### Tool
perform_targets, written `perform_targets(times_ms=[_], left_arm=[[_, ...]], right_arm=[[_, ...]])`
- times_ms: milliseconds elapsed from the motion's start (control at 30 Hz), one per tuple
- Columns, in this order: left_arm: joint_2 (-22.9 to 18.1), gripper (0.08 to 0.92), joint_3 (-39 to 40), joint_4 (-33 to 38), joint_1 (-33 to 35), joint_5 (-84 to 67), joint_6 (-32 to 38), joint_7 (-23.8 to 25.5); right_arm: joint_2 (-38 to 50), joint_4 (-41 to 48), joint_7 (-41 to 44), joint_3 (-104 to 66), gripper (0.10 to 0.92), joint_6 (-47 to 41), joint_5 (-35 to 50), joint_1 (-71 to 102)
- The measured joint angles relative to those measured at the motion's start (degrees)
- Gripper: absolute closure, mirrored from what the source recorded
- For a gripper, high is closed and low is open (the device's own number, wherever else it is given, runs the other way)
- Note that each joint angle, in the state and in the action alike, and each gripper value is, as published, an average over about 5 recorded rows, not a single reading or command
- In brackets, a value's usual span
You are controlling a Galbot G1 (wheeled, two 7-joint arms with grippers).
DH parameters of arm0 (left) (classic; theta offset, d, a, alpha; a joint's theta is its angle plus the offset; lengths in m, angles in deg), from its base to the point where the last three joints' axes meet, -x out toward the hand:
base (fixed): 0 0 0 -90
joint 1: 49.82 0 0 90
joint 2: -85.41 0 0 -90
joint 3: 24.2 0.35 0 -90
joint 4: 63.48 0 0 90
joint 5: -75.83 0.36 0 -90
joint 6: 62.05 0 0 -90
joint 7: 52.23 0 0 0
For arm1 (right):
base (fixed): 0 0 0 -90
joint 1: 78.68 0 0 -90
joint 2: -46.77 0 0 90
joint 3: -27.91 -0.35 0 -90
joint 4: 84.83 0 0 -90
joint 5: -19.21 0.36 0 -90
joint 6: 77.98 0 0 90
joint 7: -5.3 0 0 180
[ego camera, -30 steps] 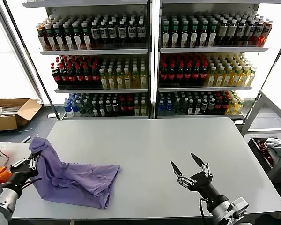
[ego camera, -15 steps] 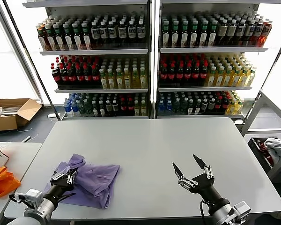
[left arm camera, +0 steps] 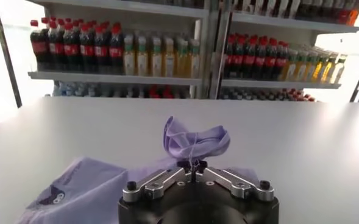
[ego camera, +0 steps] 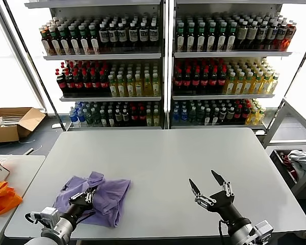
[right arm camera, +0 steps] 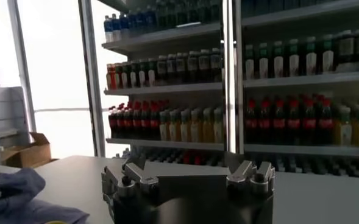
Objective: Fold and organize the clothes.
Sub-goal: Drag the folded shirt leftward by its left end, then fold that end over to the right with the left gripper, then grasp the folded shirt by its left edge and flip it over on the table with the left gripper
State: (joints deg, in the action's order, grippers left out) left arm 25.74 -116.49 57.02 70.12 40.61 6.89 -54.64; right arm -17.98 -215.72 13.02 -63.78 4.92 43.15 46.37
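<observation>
The crumpled lavender thin-fabric T-shirt (ego camera: 99,196) lies on the near left part of the grey rectangular table (ego camera: 163,158), a bunched fold pinched in the closed left gripper (ego camera: 90,193). The right gripper (ego camera: 209,185) hovers over the near right side, fingers spread, holding nothing. Beyond stand shelves of coloured drink bottles (ego camera: 163,66); a bright orange fabric item (ego camera: 1,196) lies on a side table at far left.

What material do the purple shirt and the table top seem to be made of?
Lavender short-sleeved T-shirt: thin, soft matte knit, probably cotton; it bunches in limp folds where the left claw pinches it. Pale grey table top: smooth hard board, probably laminate; it shows a faint sheen.
</observation>
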Motion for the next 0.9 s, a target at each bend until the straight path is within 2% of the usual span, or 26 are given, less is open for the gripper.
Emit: perform_targets(times_ms=[167, 267, 600, 900], left_arm=[[-1.16, 0.899, 1.32, 0.14, -0.08, -0.89, -0.93, -0.75], [-1.74, 0.847, 1.94, -0.09, -0.57, -1.45, -1.29, -1.42], [-1.98, 0.556, 2.25, 0.51, -2.05, -3.59, -2.18, -3.42], [-3.33, 0.296, 0.38, 4.87, -1.22, -6.21, -3.56, -4.44]], right_arm=[[-0.28, 0.00, 0.03, 0.15, 0.203, 0.12, 0.09, -0.09], [-0.37, -0.02, 0.07, 0.23, 0.203, 0.24, 0.11, 0.11], [-0.38, 0.27, 0.08, 0.21, 0.203, 0.56, 0.25, 0.05], [-0.95, 1.07, -0.03, 1.19, 0.203, 0.56, 0.14, -0.77]])
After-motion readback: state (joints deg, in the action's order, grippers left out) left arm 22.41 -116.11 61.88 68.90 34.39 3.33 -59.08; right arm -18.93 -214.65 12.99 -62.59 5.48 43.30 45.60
